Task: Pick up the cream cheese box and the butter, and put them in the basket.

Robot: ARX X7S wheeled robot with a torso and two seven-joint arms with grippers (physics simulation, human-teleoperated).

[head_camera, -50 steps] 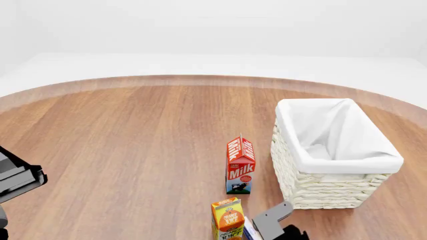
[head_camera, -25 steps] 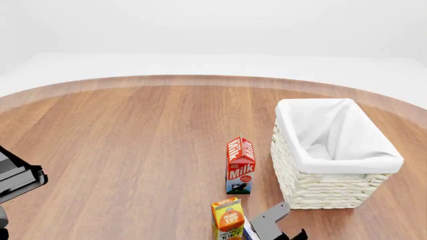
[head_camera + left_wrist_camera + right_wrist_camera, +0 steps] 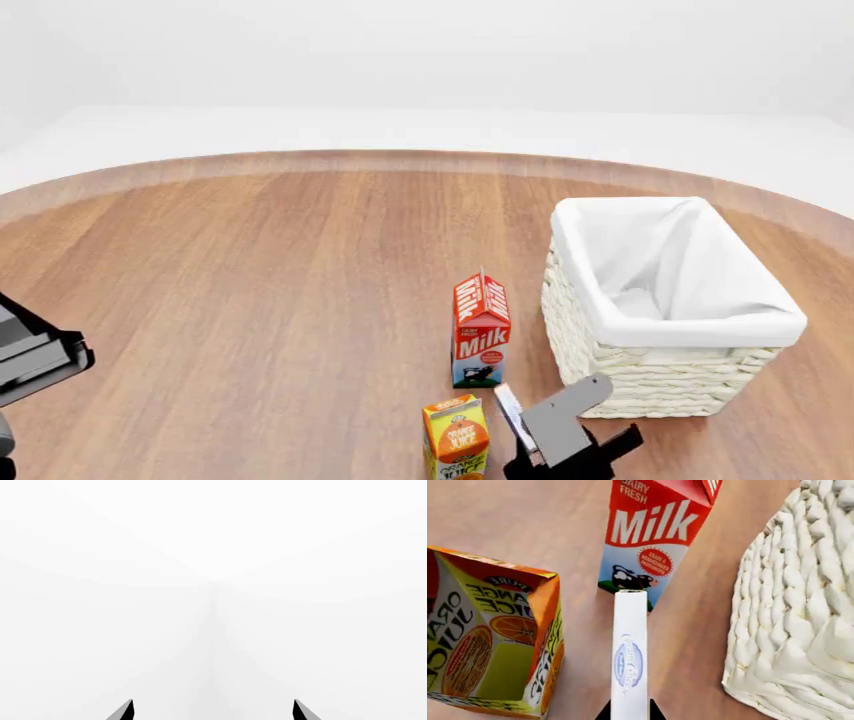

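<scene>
My right gripper [image 3: 629, 713] is shut on the cream cheese box [image 3: 629, 660], held edge-on: a narrow white face with a blue oval logo. In the head view the gripper [image 3: 554, 440] holds the box [image 3: 509, 405] above the table, between the orange juice carton and the basket [image 3: 667, 385], just in front of the milk carton. The white woven basket's wall [image 3: 800, 605] is close beside the box. My left gripper [image 3: 212, 711] is open and empty, facing only white background; its arm [image 3: 34, 360] is at the left edge. The butter is out of view.
A red milk carton [image 3: 481, 330] stands left of the basket, also in the right wrist view [image 3: 657, 535]. An orange juice carton [image 3: 455, 435] stands at the front edge, also in the right wrist view [image 3: 487, 640]. The wooden table [image 3: 267, 280] is round.
My right gripper has risen and moved towards the basket with the cream cheese box, which now shows more in the head view. The left arm has not moved.
</scene>
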